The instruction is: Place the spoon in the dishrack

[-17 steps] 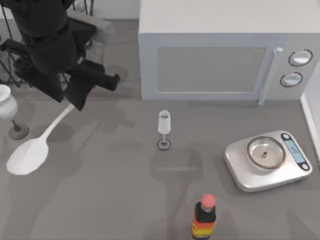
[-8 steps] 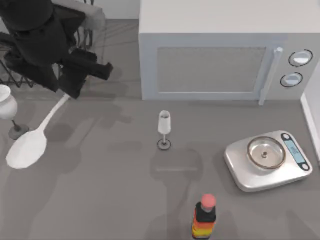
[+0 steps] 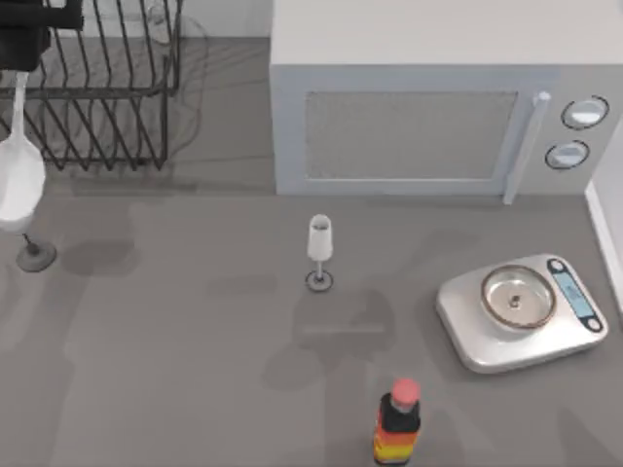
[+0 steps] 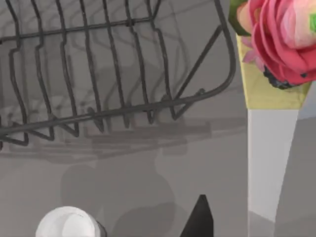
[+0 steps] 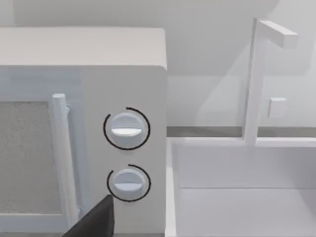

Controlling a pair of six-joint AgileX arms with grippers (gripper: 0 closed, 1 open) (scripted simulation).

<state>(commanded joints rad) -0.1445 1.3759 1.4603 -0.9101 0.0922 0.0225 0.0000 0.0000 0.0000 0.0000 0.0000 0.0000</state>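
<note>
The spoon point(image 3: 19, 165) is up in the air, not on the table. In the top view it hangs at about nine to ten o'clock, at the far left edge. Its thin handle runs up to the left gripper point(image 3: 24, 44), which is a dark shape in the ten o'clock corner. The gripper seems to be holding the handle's top end, since the spoon hangs from it with its big white bowl pointing down. The bowl hangs over the white goblet point(image 3: 29, 248), whose grey foot sticks out below it.

The dishrack point(image 3: 107, 88) sits at about eleven o'clock, next to the big microwave point(image 3: 428, 97). The spoon hangs at the rack's left end and does not look like it is in between the bars yet. In the left wrist view the black bars of the rack point(image 4: 113, 74) are close, with the goblet's rim point(image 4: 66, 224) below.

So I think the pick-up is done and the carry is nearly done. What is left is to move the spoon over the bars, lower it in, and let go.

The right arm is parked beside the microwave knobs point(image 5: 126, 129); I cannot tell how its gripper is set.
</note>
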